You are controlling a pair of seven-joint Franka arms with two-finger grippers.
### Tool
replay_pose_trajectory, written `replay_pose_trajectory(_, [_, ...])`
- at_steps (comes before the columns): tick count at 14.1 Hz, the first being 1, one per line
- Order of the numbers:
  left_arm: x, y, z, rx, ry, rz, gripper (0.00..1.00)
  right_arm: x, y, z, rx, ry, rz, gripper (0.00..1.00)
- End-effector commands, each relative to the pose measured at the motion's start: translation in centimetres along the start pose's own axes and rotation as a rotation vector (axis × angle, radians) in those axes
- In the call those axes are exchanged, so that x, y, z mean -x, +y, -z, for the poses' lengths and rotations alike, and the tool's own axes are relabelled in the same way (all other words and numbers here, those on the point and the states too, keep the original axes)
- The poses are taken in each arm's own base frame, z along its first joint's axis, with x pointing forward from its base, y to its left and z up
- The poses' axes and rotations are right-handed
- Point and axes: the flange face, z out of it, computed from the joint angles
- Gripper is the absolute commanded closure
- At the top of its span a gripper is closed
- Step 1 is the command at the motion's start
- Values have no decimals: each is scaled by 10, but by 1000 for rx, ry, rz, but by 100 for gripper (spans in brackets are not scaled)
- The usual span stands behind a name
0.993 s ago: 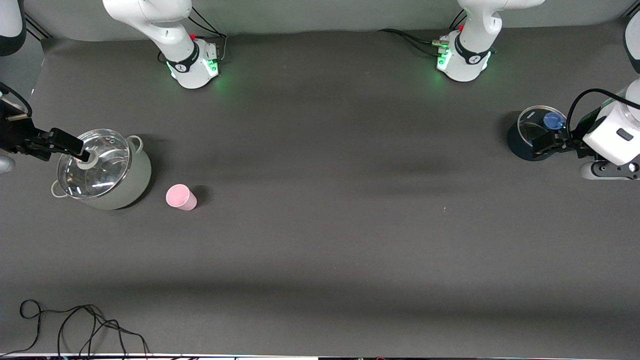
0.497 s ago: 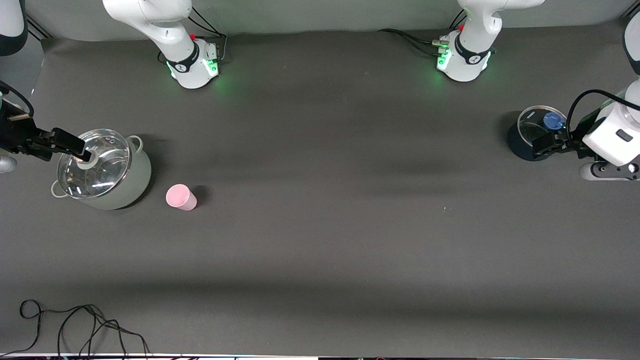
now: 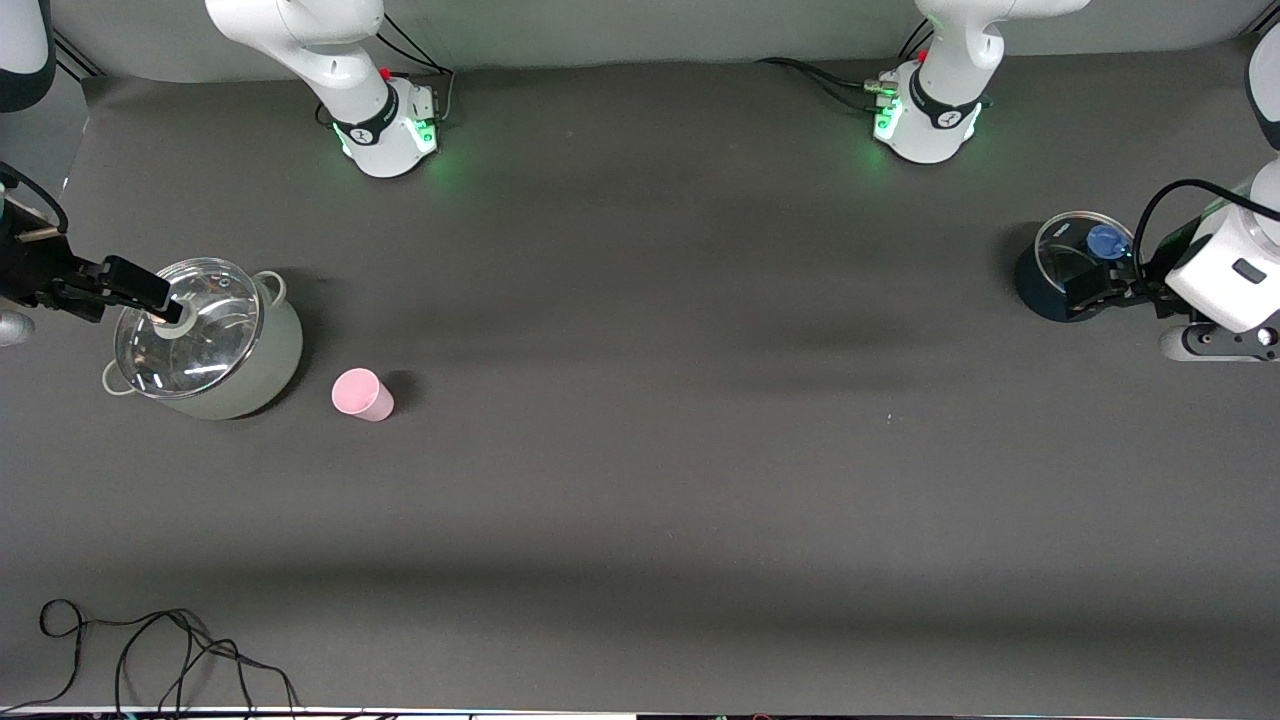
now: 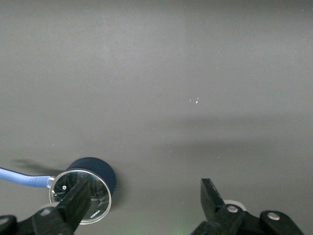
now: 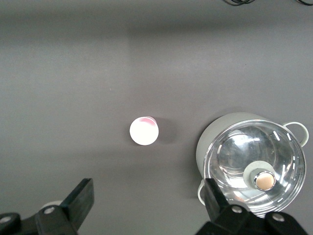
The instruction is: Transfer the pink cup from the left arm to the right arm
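Cup (image 3: 361, 393): upright on the desk (image 3: 640, 480), beside the pale pot (image 3: 210, 340), toward the right arm's end, held by nothing.
Right end effector (image 3: 165, 305): wide, empty, over the pale pot's glass lid (image 3: 188, 325).
Left end effector (image 3: 1095, 290): wide, empty, over the dark pot (image 3: 1055, 270) at the left arm's end.

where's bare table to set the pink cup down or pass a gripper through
The widest free stretch runs between the pink cup and the dark pot, down to the table's near edge. It is crowded around the grey pot, where the open right gripper hangs; the open left gripper is over the dark pot.
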Motion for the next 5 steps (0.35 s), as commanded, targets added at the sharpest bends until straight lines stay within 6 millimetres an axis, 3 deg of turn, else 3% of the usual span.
replay_pose_trajectory(1, [1,0,1,-13,11,-12,0,0,0,1,14,13,11,0])
replay_pose_trajectory(5, [1,2,1,-13,13,-15,0,-1,-3,-1,15,11,17,0])
